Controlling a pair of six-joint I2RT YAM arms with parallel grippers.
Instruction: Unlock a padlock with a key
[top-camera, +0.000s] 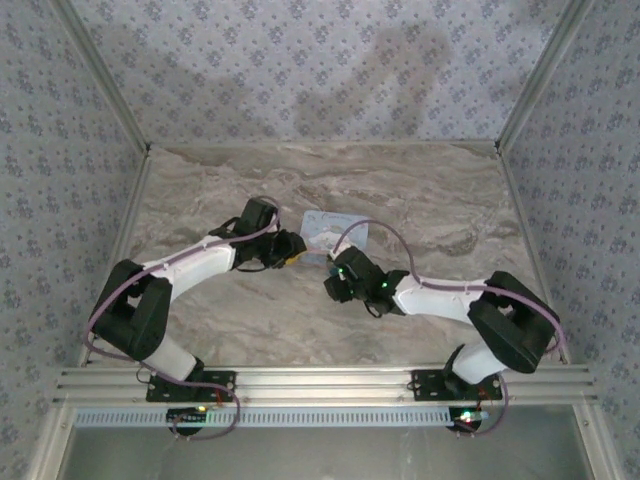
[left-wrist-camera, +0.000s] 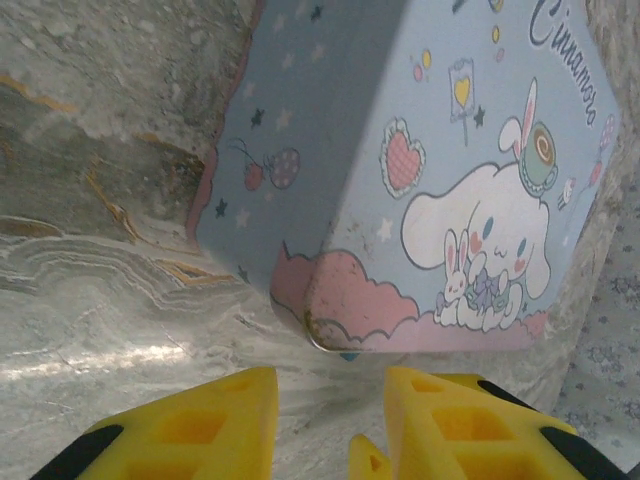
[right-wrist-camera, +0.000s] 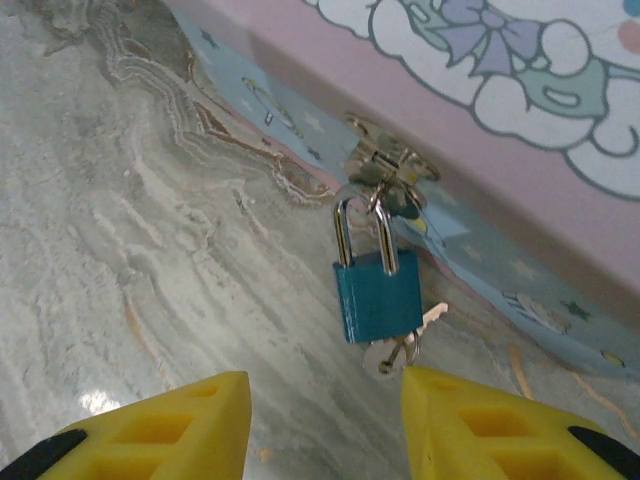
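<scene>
The padlock (right-wrist-camera: 378, 297) is a small teal-blue block with a silver shackle. It hangs closed from the metal hasp (right-wrist-camera: 388, 168) on the front of the pale blue cartoon tin (right-wrist-camera: 520, 90) and rests on the marble table. A silver key (right-wrist-camera: 398, 350) sticks out of its underside, with a second key (right-wrist-camera: 432, 315) on the same ring. My right gripper (right-wrist-camera: 325, 420) is open just short of the lock, its right finger close to the key. My left gripper (left-wrist-camera: 330, 420) is open with nothing between its yellow fingers, a little short of the tin's corner (left-wrist-camera: 340, 300).
From above, the tin (top-camera: 338, 230) lies mid-table, with my left gripper (top-camera: 290, 250) at its left end and my right gripper (top-camera: 338, 282) at its near side. Patterned walls enclose the marble table (top-camera: 450, 200) at the back and both sides.
</scene>
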